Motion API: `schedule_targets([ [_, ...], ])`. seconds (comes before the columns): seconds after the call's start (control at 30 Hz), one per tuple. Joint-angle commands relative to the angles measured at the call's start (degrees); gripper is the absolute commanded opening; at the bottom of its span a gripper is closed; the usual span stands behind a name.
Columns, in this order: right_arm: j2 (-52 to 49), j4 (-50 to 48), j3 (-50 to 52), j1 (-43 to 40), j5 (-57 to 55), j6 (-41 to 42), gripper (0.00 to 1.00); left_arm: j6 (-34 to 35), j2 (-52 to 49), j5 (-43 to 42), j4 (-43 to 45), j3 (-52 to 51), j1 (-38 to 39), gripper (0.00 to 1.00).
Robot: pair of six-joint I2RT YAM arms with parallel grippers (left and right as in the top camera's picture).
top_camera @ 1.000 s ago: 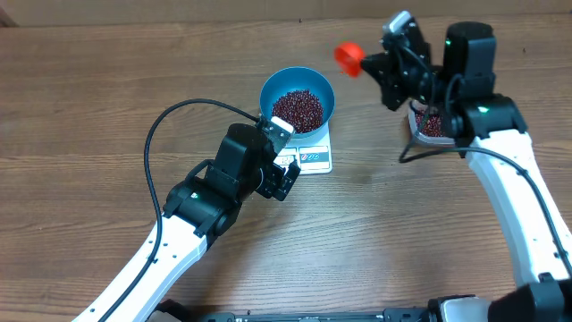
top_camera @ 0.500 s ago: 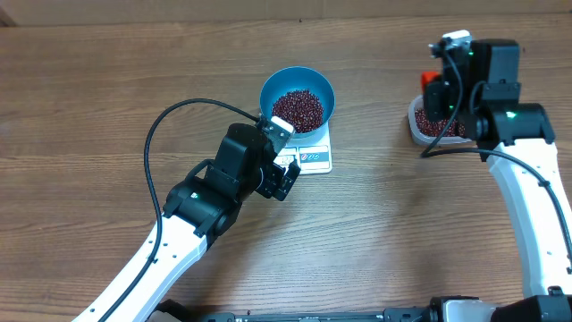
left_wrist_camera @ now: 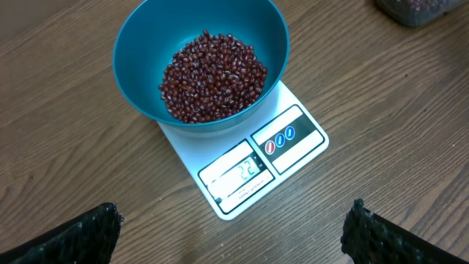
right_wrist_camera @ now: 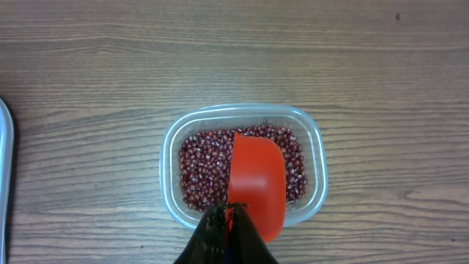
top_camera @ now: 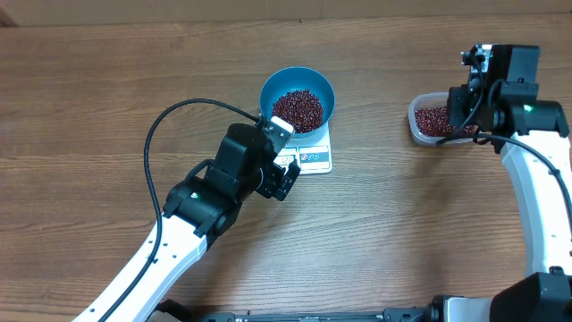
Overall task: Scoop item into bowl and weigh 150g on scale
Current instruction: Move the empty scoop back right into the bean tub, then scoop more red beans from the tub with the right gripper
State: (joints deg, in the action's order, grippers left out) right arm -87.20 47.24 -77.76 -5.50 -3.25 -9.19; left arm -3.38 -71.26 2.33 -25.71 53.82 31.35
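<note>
Orange-red scoop (right_wrist_camera: 256, 183), gripped by right end effector (right_wrist_camera: 227, 220), is coming back over tub (right_wrist_camera: 170, 139) of beans (right_wrist_camera: 201, 169) to refill; left end effector (left_wrist_camera: 234, 242) is waiting wide.

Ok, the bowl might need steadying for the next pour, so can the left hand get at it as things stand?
Probably yes. The left hand is open and empty, facing the bowl on the scale, with nothing standing between them; the right hand holds the scoop over the tub.

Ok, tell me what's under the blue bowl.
The white scale sits under the bowl, on the wooden table. Its display and label panel stick out past the bowl; the rest of its top is covered.
</note>
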Motion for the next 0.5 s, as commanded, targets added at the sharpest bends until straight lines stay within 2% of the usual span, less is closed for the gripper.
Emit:
schedule_targets([
  [0.0,-0.04,-0.15,0.24,0.04,-0.55,1.92,0.04,-0.72,0.02,-0.44,-0.02,1.66,-0.22,1.0],
  [0.47,-3.39,-0.44,0.55,0.04,-0.74,1.64,0.04,-0.72,0.02,-0.44,0.11,1.66,-0.22,1.0],
])
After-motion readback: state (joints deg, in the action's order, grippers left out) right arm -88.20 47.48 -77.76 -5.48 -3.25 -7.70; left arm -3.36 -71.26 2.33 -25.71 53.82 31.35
